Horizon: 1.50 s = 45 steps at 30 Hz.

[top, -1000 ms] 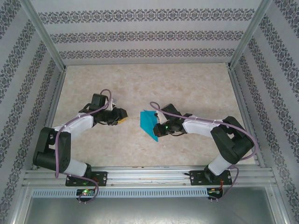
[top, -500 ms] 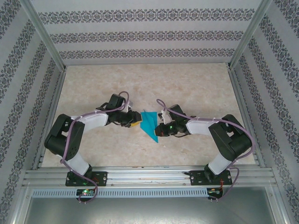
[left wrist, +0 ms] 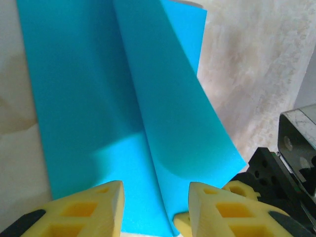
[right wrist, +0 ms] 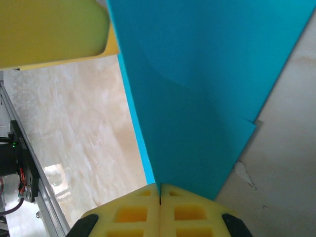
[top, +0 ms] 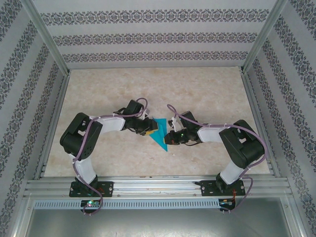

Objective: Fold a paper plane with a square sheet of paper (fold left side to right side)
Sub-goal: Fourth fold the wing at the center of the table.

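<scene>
The left arm (top: 106, 123) is swinging rightward across the desk (top: 207, 94). Its elbow is drawing in from the left rail toward the middle, and its forearm is stretching out toward the sheet of paper (top: 161, 135). The left end effector (top: 148, 130), well apart from the sheet a second ago, is now arriving at the sheet's left edge. Its yellow fingers (left wrist: 94, 210) are overlapping the turquoise. The gap between the left end effector and the right end effector (top: 169, 138) is shrinking to about the sheet's own width. Seen from above, the sheet is looking narrower, with its left part slipping under the left fingers. The right wrist is shifting only slightly toward the near edge.
</scene>
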Each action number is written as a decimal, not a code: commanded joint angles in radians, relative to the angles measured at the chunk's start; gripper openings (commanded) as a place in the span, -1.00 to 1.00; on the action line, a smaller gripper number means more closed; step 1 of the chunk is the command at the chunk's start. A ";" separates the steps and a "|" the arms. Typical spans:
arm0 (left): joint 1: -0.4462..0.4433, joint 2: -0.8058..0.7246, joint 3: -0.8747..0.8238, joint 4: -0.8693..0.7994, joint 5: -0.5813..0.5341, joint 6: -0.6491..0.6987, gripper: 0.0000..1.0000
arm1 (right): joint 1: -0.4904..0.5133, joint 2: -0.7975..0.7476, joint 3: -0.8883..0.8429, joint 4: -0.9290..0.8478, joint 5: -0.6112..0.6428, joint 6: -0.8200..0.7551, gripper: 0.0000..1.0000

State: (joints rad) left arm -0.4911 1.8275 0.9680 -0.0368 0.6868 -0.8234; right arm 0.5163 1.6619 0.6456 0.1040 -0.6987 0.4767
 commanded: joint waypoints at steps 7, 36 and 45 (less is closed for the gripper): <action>-0.046 0.039 0.086 -0.095 -0.071 0.048 -0.18 | -0.017 0.027 -0.012 0.023 -0.037 0.012 -1.00; -0.085 0.162 0.190 -0.299 -0.206 0.041 -0.18 | -0.033 0.003 -0.004 0.020 -0.047 0.031 -0.74; -0.091 0.159 0.190 -0.284 -0.205 0.029 -0.18 | -0.081 -0.100 0.009 0.000 -0.047 0.057 -0.22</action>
State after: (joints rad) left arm -0.5621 1.9388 1.1637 -0.2546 0.5220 -0.7860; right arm 0.4576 1.5875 0.6453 0.1093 -0.7277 0.5289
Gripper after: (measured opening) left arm 0.411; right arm 0.375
